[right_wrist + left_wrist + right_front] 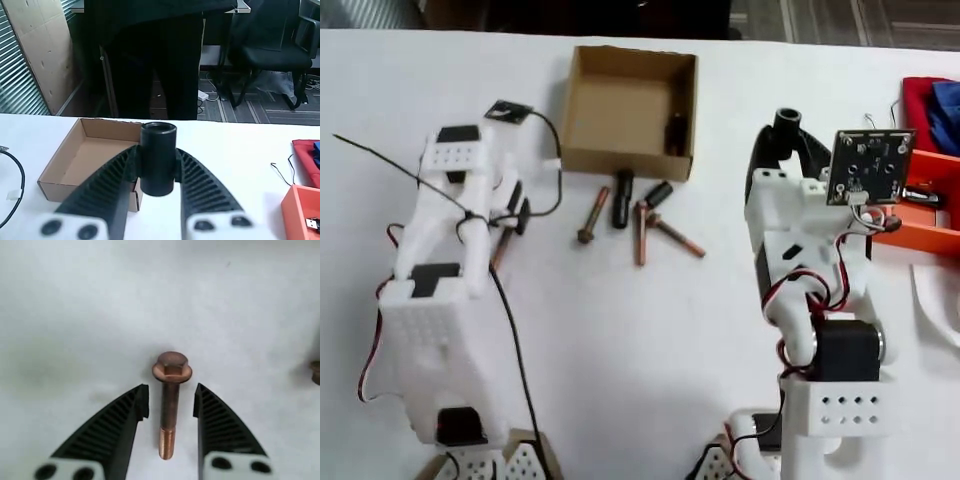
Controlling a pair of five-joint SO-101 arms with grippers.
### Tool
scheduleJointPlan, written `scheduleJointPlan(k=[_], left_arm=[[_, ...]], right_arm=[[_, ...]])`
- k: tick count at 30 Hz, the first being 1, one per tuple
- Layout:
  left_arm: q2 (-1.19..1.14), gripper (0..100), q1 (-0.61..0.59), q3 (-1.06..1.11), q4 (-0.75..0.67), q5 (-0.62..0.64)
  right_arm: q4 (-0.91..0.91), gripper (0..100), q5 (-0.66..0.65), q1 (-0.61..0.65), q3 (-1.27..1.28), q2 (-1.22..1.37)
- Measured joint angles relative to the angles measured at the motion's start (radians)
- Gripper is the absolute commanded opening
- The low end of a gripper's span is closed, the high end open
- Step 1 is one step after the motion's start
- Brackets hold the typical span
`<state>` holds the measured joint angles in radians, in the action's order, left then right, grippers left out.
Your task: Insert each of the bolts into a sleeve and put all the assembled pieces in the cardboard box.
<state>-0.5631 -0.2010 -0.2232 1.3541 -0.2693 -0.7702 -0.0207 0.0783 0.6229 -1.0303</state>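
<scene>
The left gripper [171, 390] is open, and the bolt [169, 410] lies flat on the tabletop [75, 315] between its jaws, apart from both. The right gripper [158, 165] is closed on a black sleeve [158, 145] and holds it upright. The box [85, 160] stands beyond this gripper, off to one side. Other bolts [640, 232] and other sleeves [622, 200] lie between the two grippers.

White table [620, 380], black office chair [270, 45], grey floor [235, 112], cardboard sheet [50, 50] against ribbed wall [15, 85]
</scene>
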Motion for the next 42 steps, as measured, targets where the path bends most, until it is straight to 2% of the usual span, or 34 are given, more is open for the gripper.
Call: scheduleJointPlan(k=[16, 17, 19, 20, 21, 29, 33, 37, 42], left_arm=[[-0.114, 16, 0.008, -0.063, -0.021, -0.003], [-0.114, 14, 0.008, -0.064, -0.020, -0.003], [-0.114, 3, 0.009, -0.064, -0.020, -0.003], [-0.112, 2, 0.012, -0.064, -0.020, -0.003], [-0.112, 4, 0.021, -0.064, -0.018, -0.003], [-0.110, 3, 0.038, -0.066, -0.006, -0.002], [-0.101, 3, 0.054, -0.135, 0.072, -0.002], [0.037, 3, 0.074, -0.276, 0.224, -0.002], [0.374, 3, 0.176, -0.427, 0.336, 0.025]], right_arm=[[0.000, 2.2, 0.000, 0.000, 0.000, 0.000], [0.000, 2.2, 0.000, 0.000, 0.000, 0.000], [0.000, 2.2, 0.000, 0.000, 0.000, 0.000], [0.000, 2.2, 0.000, 0.000, 0.000, 0.000], [0.000, 2.2, 0.000, 0.000, 0.000, 0.000], [0.000, 2.2, 0.000, 0.000, 0.000, 0.000], [0.000, 2.2, 0.000, 0.000, 0.002, 0.000], [0.012, 2.2, 0.005, 0.000, 0.037, -0.008], [0.020, 2.2, 0.048, 0.000, 0.048, -0.017]])
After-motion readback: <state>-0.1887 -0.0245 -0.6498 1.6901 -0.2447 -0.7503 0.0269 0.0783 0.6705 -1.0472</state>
